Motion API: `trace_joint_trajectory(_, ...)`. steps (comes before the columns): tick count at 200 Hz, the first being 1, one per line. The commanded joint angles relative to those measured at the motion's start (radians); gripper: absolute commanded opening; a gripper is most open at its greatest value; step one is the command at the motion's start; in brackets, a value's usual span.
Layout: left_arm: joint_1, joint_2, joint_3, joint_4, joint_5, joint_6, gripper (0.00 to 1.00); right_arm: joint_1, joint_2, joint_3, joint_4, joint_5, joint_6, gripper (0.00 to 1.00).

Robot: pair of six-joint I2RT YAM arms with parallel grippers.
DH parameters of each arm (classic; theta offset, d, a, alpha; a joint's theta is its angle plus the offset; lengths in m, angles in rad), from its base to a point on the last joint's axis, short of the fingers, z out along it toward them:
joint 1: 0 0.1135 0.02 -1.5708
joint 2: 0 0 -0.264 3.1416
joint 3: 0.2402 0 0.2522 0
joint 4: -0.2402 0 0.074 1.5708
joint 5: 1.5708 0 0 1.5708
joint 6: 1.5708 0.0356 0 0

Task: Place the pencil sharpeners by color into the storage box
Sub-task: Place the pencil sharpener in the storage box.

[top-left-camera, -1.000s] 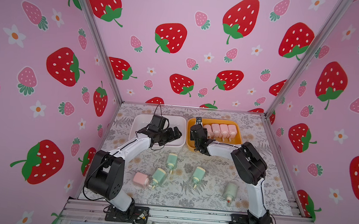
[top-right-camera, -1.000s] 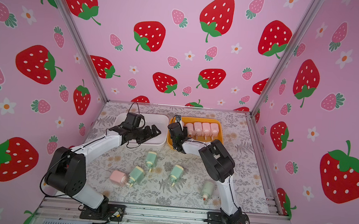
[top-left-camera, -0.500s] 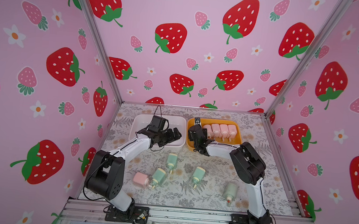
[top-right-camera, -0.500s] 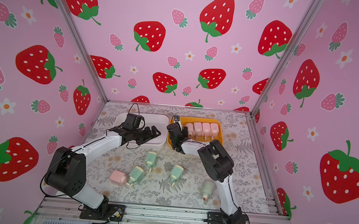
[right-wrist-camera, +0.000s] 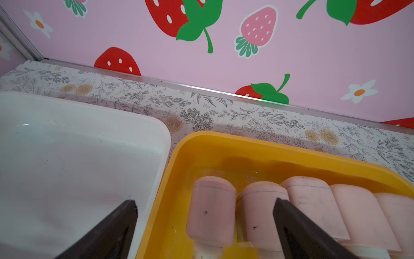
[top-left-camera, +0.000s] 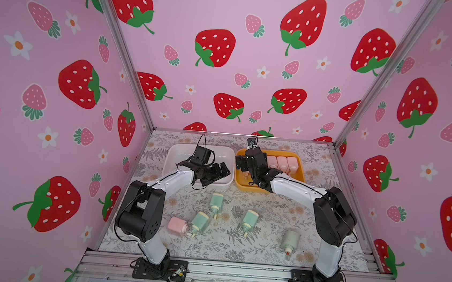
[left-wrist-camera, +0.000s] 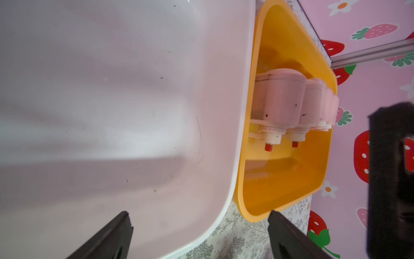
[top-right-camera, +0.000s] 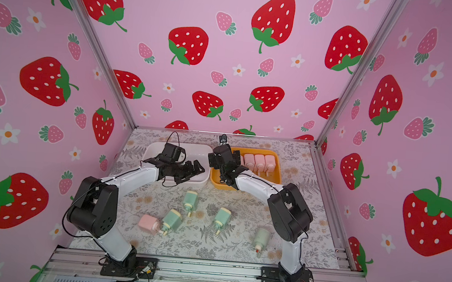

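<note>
— Starting with the table (top-left-camera: 265, 251), flower-printed, carrying a white box (top-left-camera: 175, 154) and an orange box (top-left-camera: 300, 160) side by side at the back.

— Moving on to the arms. Finding the left gripper (top-left-camera: 220, 172) hanging over the white box's near corner, next to the orange box, jaws spread wide and gripping nothing.

— Seeing the right gripper (right-wrist-camera: 205, 200) reaching over the left end of the orange box, jaws also spread wide and pinching nothing.

— Counting five pink pencil sharpeners (right-wrist-camera: 313, 201) lying in a row inside the orange box, packed side against side, cream necks pointing toward its near wall.

— Spotting four green pencil sharpeners (top-left-camera: 250, 219) lying loose on the table in front of the boxes, one of them close to the white box.

— And finding a lone pink sharpener (top-left-camera: 177, 225) lying there too, just beside the leftmost green one (top-left-camera: 200, 221).
</note>
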Motion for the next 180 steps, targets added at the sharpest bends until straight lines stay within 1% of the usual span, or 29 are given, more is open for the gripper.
trace_joint_trajectory(1,0.004,0.023,0.078,-0.019,0.019,0.007,0.99,-0.032,0.004,0.073,-0.251,-0.089,0.018,1.0)
trace_joint_trajectory(22,0.004,0.055,0.116,-0.02,0.028,0.014,1.0,-0.059,0.03,0.154,-0.405,-0.159,0.02,1.0)
trace_joint_trajectory(52,0.0,0.087,0.142,-0.019,0.04,0.006,1.0,-0.071,0.106,0.282,-0.562,-0.095,-0.017,1.0)
trace_joint_trajectory(65,-0.003,0.087,0.139,-0.012,0.042,0.005,1.0,-0.071,0.148,0.346,-0.629,-0.095,-0.032,1.0)
trace_joint_trajectory(77,-0.004,0.086,0.136,-0.011,0.042,0.005,1.0,-0.074,0.188,0.405,-0.689,-0.089,-0.006,1.0)
trace_joint_trajectory(87,-0.004,0.088,0.133,-0.009,0.039,0.004,1.0,-0.078,0.22,0.448,-0.724,-0.107,0.021,1.0)
trace_joint_trajectory(113,-0.005,0.087,0.124,-0.006,0.039,0.0,1.0,-0.082,0.269,0.522,-0.744,-0.132,0.068,1.0)
trace_joint_trajectory(124,-0.005,0.084,0.118,-0.005,0.039,-0.001,1.0,-0.079,0.291,0.557,-0.758,-0.102,0.074,1.0)
trace_joint_trajectory(143,-0.005,0.077,0.111,-0.006,0.034,-0.001,1.0,-0.073,0.343,0.626,-0.806,-0.006,0.056,1.0)
trace_joint_trajectory(180,-0.005,0.077,0.11,-0.014,0.027,0.005,1.0,-0.058,0.442,0.752,-0.901,0.055,-0.001,1.0)
